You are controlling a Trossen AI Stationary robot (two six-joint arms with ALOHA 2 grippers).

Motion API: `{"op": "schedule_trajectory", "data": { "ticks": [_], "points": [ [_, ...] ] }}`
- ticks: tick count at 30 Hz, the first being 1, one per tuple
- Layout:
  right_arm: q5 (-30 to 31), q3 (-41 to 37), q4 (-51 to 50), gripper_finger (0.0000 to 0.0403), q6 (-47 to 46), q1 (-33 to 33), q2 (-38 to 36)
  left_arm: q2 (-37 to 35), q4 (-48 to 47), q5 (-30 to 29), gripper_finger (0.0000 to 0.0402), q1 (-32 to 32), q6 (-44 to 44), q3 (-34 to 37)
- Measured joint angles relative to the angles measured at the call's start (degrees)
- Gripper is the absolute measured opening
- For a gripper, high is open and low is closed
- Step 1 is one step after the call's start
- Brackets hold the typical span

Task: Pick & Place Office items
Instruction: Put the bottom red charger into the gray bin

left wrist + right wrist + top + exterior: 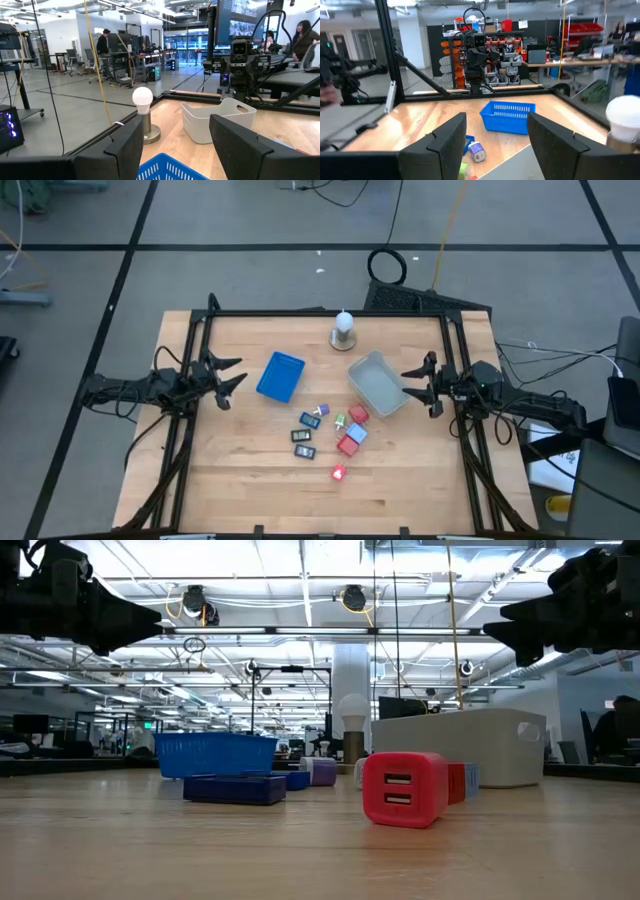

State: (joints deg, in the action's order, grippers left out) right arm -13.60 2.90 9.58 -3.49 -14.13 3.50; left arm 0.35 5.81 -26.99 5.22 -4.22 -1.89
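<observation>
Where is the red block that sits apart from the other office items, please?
In the high view, the lone red block lies on the table nearest the front edge, just below the cluster of office items, between the two waiting arms.

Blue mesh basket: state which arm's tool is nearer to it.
Left. The left tool hangs open just off the side of the blue mesh basket, while the right tool, also open, waits across the table beyond the grey tray.

Bright open workshop, grey tiled floor point(250, 220)

office items point(332, 434) — small red, blue, dark pieces, clustered mid-table
</observation>
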Motion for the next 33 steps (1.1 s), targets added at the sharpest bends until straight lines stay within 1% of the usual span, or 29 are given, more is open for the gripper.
{"op": "schedule_trajectory", "data": {
  "ticks": [2, 6, 10, 15, 17, 19, 23, 26, 29, 33],
  "points": [
    [-0.01, 0.0, 0.04, 0.0201, 1.58, -0.02, 0.01, 0.01, 0.02, 0.08, 0.0228, 0.01, 1.33, 0.0],
    [-0.01, 0.0, 0.11, 0.0201, 1.63, -0.02, 0.01, 0.0, 0.0, 1.82, 0.0228, 0.02, 9.1, 0.0],
    [-0.01, 0.0, 0.17, 0.0201, 1.61, 0.0, 0.01, 0.01, 0.0, 2.04, 0.0228, -0.01, 16.62, 0.0],
    [-0.01, 0.0, 0.5, 0.0201, -2.99, 0.0, -0.01, 0.01, 0.02, 2.27, 0.0228, 0.02, 26.73, 0.0],
    [-0.01, 0.0, 0.44, 0.0201, -5.15, -0.02, 0.01, 0.0, -0.63, 4.28, 0.0228, -0.01, 29.56, -0.02],
    [-0.01, 0.0, 0.56, 0.0201, -5.78, 0.0, 0.01, 0.01, -1.43, 6.37, 0.0228, -0.01, 29.81, 0.01],
    [-0.03, -0.02, 1.77, 0.0201, -6.05, -0.02, 0.01, 0.01, -2.74, 8.29, 0.0228, -0.01, 27.05, 0.02],
    [-0.05, -0.01, 2.96, 0.0201, -9.13, -0.01, 0.01, 0.01, -4.01, 10.38, 0.0228, 0.02, 25.0, 0.02],
    [-0.03, -0.01, 3.58, 0.0201, -11.94, -0.01, 0.01, 0.04, -5.67, 10.52, 0.0228, 0.0, 23.47, -0.02],
    [0.12, -0.02, 3.48, 0.0201, -10.7, -0.01, 0.01, 0.67, -5.71, 10.59, 0.0228, 0.02, 22.87, -0.04]
  ]
}}
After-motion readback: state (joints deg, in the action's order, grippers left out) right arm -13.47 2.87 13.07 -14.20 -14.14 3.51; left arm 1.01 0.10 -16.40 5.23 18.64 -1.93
